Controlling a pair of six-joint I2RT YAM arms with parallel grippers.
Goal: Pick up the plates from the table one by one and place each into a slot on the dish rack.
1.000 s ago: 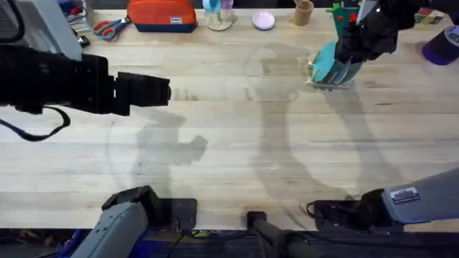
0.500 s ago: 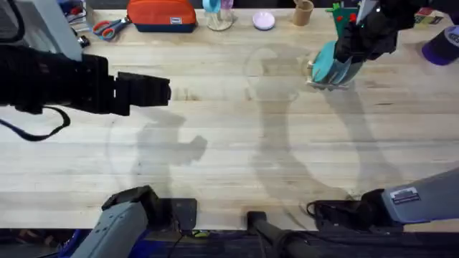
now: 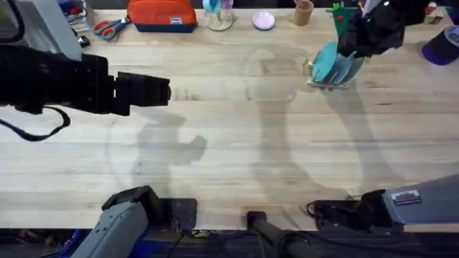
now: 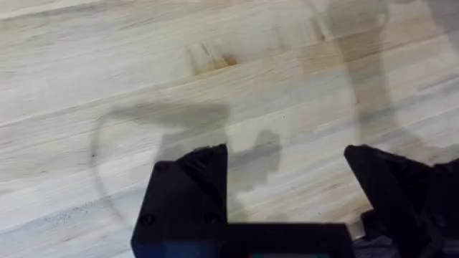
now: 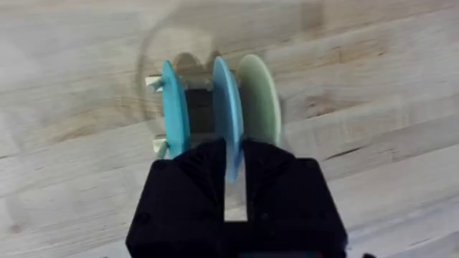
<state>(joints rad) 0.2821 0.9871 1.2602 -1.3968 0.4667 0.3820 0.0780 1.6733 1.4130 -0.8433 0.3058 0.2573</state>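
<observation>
Three plates stand on edge in the dish rack [image 3: 324,83] at the table's [image 3: 237,143] far right: a teal one [image 5: 172,107], a sky-blue one [image 5: 225,107] and a cream one [image 5: 259,97]. From overhead they show as a teal-blue cluster [image 3: 330,63]. My right gripper [image 5: 234,154] [image 3: 349,50] hovers over the rack, open only a little. Its black fingers [image 5: 190,186] straddle the sky-blue plate's top rim with a thin gap on one side. My left gripper [image 3: 165,91] [image 4: 285,152] hangs wide open over bare wood at the left, holding nothing.
Along the far edge sit an orange pouch [image 3: 161,14], scissors [image 3: 109,29], a glass holder [image 3: 218,16], a pink dish [image 3: 263,20], a brown cup [image 3: 303,12] and a purple object [image 3: 439,46]. Bare tabletop stretches across the middle and front.
My right arm has drawn slightly back and away from the rack, exposing more of the plates, which stay put. The left arm has not moved.
</observation>
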